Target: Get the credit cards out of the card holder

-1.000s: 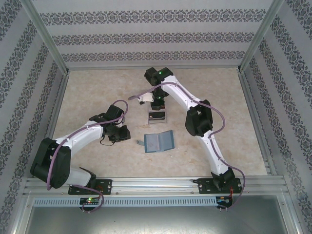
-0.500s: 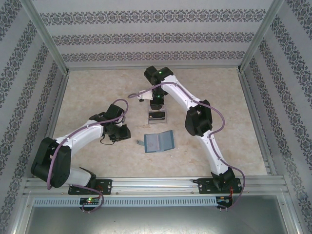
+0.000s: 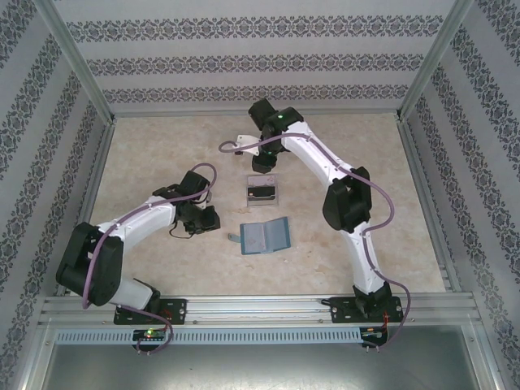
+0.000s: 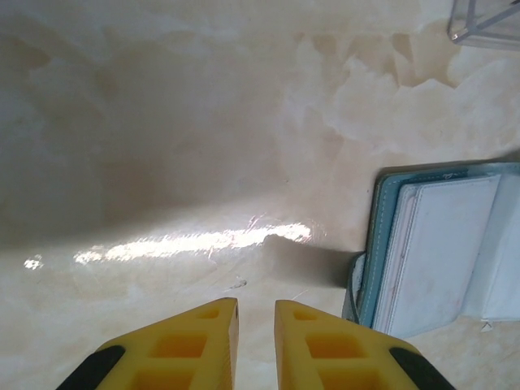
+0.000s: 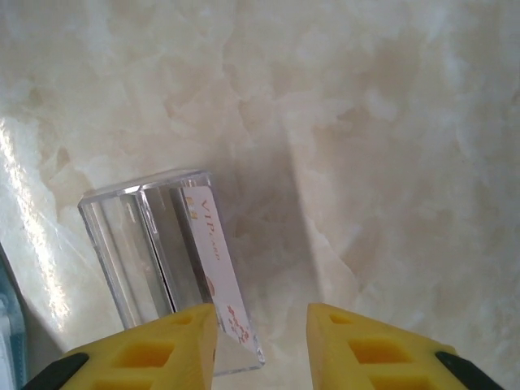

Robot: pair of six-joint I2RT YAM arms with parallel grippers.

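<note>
The teal card holder lies open and flat in the middle of the table, showing its pale inner panels. My left gripper hovers just left of it, its yellow fingers a narrow gap apart with nothing between them. My right gripper is at the far side of a clear tray; its jaws are open and empty. A pale credit card with "VIP" print leans on edge inside that clear tray, close to the left finger. Dark cards sit in the tray.
Metal rails and patterned walls enclose the beige marbled table. A corner of the clear tray lies beyond the holder in the left wrist view. Both arms' cables loop over the table.
My right gripper opened and let go of the card in the clear tray, then drew back toward the far wall. The left arm shifted only slightly.
</note>
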